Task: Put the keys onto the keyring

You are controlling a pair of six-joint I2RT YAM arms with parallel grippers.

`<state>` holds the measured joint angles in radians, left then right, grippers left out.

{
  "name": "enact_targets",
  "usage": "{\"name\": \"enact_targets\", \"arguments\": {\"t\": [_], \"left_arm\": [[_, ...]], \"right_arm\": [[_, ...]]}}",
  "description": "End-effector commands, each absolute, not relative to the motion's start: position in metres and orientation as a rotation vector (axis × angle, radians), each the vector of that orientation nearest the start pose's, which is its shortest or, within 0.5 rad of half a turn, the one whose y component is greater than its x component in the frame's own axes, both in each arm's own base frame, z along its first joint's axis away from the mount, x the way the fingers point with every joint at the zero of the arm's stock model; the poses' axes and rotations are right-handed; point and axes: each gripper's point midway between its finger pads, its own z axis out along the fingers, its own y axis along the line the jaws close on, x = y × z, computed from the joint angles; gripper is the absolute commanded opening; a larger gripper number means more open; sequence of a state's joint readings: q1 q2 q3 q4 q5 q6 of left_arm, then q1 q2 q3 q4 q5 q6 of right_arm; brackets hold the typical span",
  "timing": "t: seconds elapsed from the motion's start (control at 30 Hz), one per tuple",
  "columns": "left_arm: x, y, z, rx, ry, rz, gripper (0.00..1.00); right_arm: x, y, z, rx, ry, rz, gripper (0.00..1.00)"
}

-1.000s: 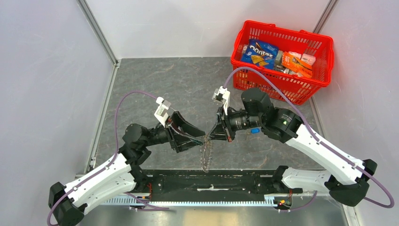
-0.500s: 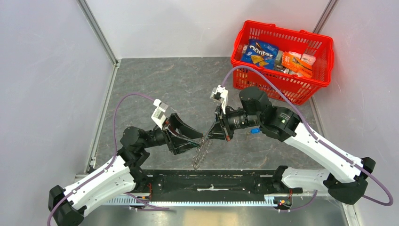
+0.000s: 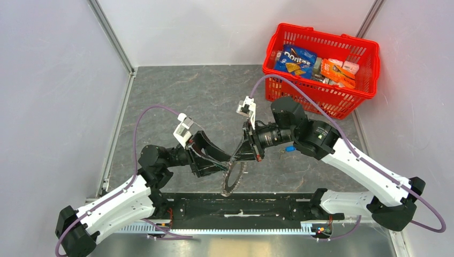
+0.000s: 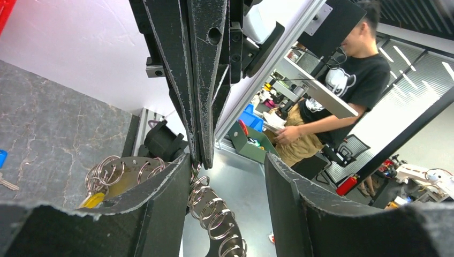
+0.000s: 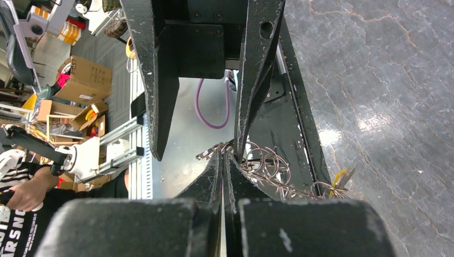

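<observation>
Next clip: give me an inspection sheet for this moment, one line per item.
Surface: grey marbled table.
Job's things: keyring hangs at the fingers of both grippers; one blue-headed key lies on the table beside the right arm, not on the ring.
Clutter: red basket of snack packs, far right corner.
Grippers: right gripper shut on the keyring; left gripper open, one finger against the ring.
Cables: purple cable loops along each arm.
Surroundings: white walls; person outside.

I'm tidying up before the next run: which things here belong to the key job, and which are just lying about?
Job: keyring, blue key.
Lying about: red basket, Doritos bag, orange boxes.
</observation>
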<state>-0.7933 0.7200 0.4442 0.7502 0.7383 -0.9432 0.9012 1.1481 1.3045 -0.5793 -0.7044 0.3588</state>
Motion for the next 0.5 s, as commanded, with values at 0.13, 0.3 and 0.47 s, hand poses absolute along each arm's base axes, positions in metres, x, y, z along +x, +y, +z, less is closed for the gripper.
{"name": "enact_targets", "arguments": {"t": [0.13,0.3,0.47], "left_arm": [[0.052,-0.27,0.345,0.771,1.26,-1.935,0.54],[0.051,-0.269,0.344,0.77,1.263,-1.935,0.52],[0.05,-0.267,0.345,0.766,1.263,-1.924,0.51]], "right_arm": [[0.095,0.322,0.389,-1.066,1.712,1.491,0.0],[0.095,0.318,0.391,-1.062,1.707,1.47,0.0],[0.096,0.313,0.393,-1.052,1.707,1.442,0.0]]}}
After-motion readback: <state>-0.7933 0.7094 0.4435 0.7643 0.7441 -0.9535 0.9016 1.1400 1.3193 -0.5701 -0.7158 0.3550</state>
